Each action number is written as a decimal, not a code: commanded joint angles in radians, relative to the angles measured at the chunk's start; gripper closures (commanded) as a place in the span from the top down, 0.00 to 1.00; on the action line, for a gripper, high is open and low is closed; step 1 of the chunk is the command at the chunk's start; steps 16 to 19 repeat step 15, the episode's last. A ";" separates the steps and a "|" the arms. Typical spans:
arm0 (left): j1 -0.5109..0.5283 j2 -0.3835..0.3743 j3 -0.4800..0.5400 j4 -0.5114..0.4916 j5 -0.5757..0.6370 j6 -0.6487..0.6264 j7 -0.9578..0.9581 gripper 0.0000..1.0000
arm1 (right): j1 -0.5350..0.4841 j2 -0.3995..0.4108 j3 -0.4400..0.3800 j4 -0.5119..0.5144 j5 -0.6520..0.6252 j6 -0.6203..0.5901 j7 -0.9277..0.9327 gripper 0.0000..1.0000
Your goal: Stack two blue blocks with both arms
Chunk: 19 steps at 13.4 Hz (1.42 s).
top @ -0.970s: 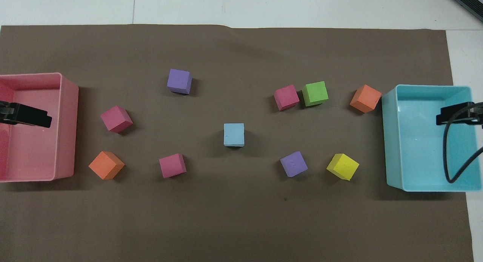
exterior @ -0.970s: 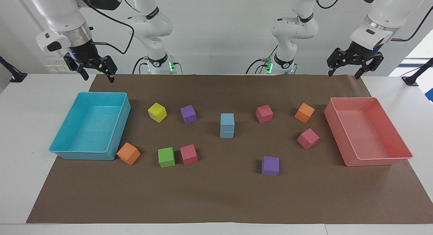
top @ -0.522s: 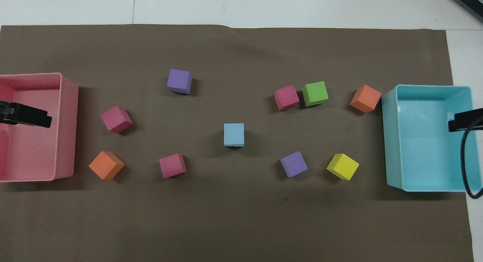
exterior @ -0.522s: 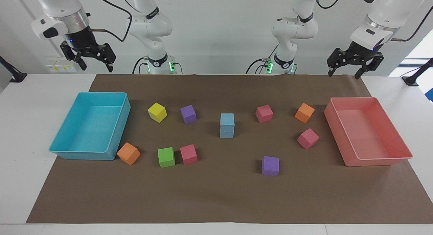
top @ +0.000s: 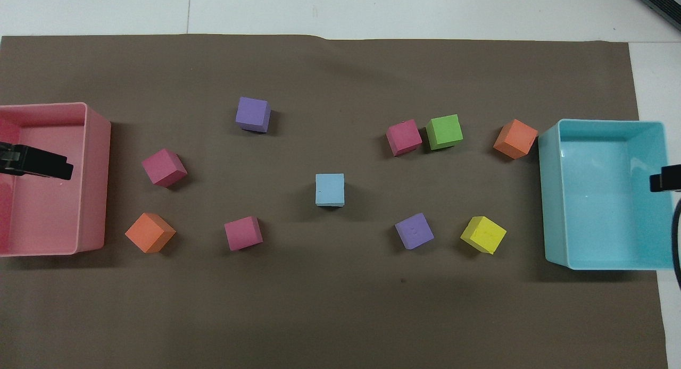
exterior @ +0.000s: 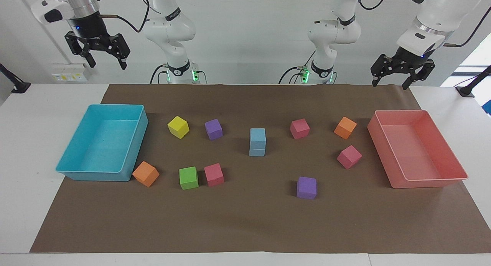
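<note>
The two blue blocks stand stacked in the middle of the brown mat, the upper block (exterior: 257, 135) squarely on the lower block (exterior: 257, 151). In the overhead view only the upper block (top: 330, 189) shows. My right gripper (exterior: 107, 63) is open and empty, raised high over the turquoise tray's end of the table; its tip shows at the edge of the overhead view (top: 666, 178). My left gripper (exterior: 390, 83) is open and empty, hanging over the pink tray; it also shows in the overhead view (top: 37, 167). Both are well apart from the stack.
A turquoise tray (exterior: 135, 149) stands at the right arm's end and a pink tray (exterior: 383, 153) at the left arm's end. Loose cubes lie around the stack: yellow (exterior: 178, 127), green (exterior: 188, 178), two purple, two orange and three pink.
My right gripper has risen and drawn back toward the table's end over the turquoise tray. The left gripper and the blue stack have not moved.
</note>
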 commanded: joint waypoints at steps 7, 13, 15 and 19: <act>0.027 -0.020 -0.005 -0.025 0.010 -0.006 0.000 1.00 | -0.004 -0.018 0.004 -0.019 -0.009 -0.005 -0.019 1.00; 0.027 -0.020 -0.007 -0.025 0.012 -0.006 0.000 1.00 | -0.003 -0.019 0.004 -0.022 -0.008 -0.003 -0.018 1.00; 0.027 -0.020 -0.007 -0.025 0.012 -0.006 0.000 1.00 | -0.003 -0.018 0.004 -0.033 -0.008 -0.002 -0.016 1.00; 0.027 -0.020 -0.007 -0.025 0.012 -0.006 0.000 1.00 | -0.003 -0.018 0.004 -0.033 -0.008 -0.002 -0.016 1.00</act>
